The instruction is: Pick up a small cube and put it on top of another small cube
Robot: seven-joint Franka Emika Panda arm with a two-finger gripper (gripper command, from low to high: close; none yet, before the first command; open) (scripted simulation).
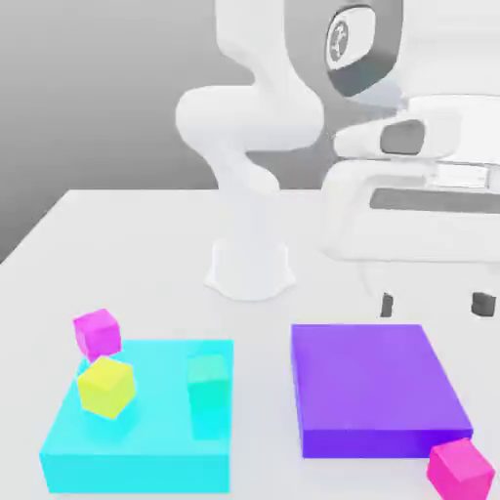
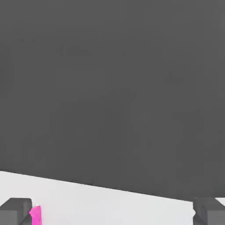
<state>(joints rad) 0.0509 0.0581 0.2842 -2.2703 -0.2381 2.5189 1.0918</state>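
The white robot arm (image 1: 256, 127) stands on a white table (image 1: 117, 244); its round base (image 1: 250, 269) sits near the middle of the table, toward the back; the arm bends up and over to the exterior view's right, where its big white hand (image 1: 420, 195) hangs above the table; the gripper (image 1: 435, 305) is wide open, with its two dark fingertips (image 1: 388, 305) far apart and nothing between them; it holds nothing. On the exterior view's left there is a flat light-blue block (image 1: 146, 439); a yellow cube (image 1: 105, 387) sits tilted on top of it near its far left corner; a small magenta cube (image 1: 97, 333) is right behind the yellow one, at the block's far corner, and I cannot tell if it rests on the block or on the table; a teal cube (image 1: 208, 383) stands on the blue block, closer to its right side. On the exterior view's right there is a flat purple block (image 1: 376, 391), with the open gripper hanging past it, nearer the camera; a pink cube (image 1: 462, 470) sits just beside the purple block's near right corner, and it looks like it touches it. In the hand view the two grey fingertips (image 2: 16, 211) show far apart over the white table (image 2: 110, 206); a bit of something pink (image 2: 36, 215) peeks out next to one fingertip; behind all that is a dark grey wall (image 2: 112, 88).
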